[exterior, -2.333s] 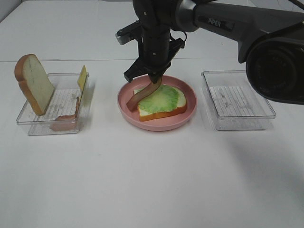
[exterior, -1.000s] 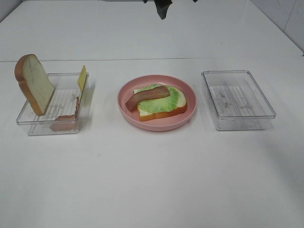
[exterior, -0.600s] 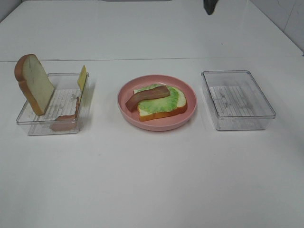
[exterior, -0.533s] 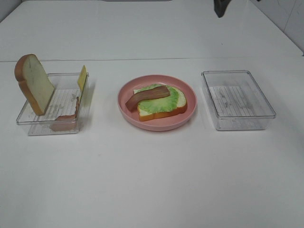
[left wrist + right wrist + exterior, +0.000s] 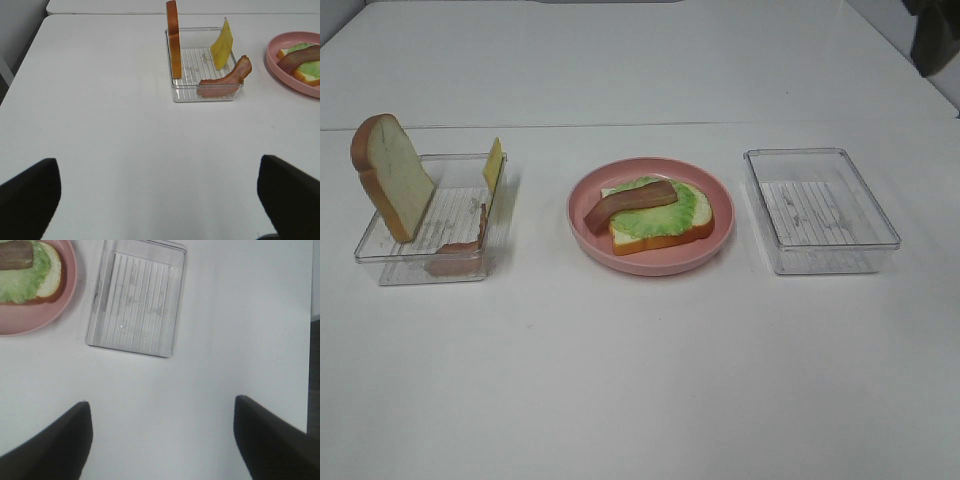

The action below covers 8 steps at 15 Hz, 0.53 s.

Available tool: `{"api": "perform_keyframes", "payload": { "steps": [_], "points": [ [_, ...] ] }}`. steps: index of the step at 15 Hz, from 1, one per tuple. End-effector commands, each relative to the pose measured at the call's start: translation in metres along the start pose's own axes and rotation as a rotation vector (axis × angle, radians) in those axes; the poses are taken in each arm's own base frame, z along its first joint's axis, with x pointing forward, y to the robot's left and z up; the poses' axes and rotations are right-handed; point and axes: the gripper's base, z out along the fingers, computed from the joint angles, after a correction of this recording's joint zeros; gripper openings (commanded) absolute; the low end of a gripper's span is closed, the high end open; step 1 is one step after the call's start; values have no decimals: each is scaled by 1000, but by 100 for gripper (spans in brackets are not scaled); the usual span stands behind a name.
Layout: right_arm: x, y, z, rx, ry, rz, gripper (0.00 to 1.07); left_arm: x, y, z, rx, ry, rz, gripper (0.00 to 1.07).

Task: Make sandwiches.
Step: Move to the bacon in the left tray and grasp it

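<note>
The open sandwich lies on the pink plate (image 5: 650,262): a white bread slice (image 5: 695,228) with a green lettuce leaf (image 5: 655,218) and one brown bacon strip (image 5: 628,203) across it. It also shows in the left wrist view (image 5: 300,57) and the right wrist view (image 5: 25,270). The left clear tray (image 5: 380,262) holds an upright bread slice (image 5: 392,175), a yellow cheese slice (image 5: 494,163) and a bacon strip (image 5: 460,248). My left gripper (image 5: 157,167) is open and empty, well short of that tray. My right gripper (image 5: 162,405) is open and empty, high above the table, well away from the empty tray.
An empty clear tray (image 5: 820,210) stands right of the plate; it also shows in the right wrist view (image 5: 135,302). Part of my right arm (image 5: 932,35) shows at the top right corner. The white table (image 5: 640,380) stretches in front of the trays.
My right gripper let go of the bacon strip, which now lies across the lettuce. The right arm lifted away and moved to the far right corner.
</note>
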Motion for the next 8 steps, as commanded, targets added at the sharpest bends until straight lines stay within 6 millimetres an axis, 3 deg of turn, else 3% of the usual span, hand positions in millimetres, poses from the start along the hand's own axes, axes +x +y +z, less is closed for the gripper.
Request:
{"api": "perform_keyframes", "payload": {
  "steps": [1,2,5,6,8],
  "points": [
    [43,-11,-13,28,85,28,77,0,0,-1,6,-10,2,100],
    [50,-14,-17,23,72,33,77,0,0,-1,6,-10,2,100],
    [102,-24,-30,11,26,47,77,0,0,-1,6,-10,2,100],
    [127,-27,-28,8,12,49,77,0,0,-1,6,-10,2,100],
    [152,-29,-21,9,21,47,77,0,0,-1,6,-10,2,100]
  ]
}}
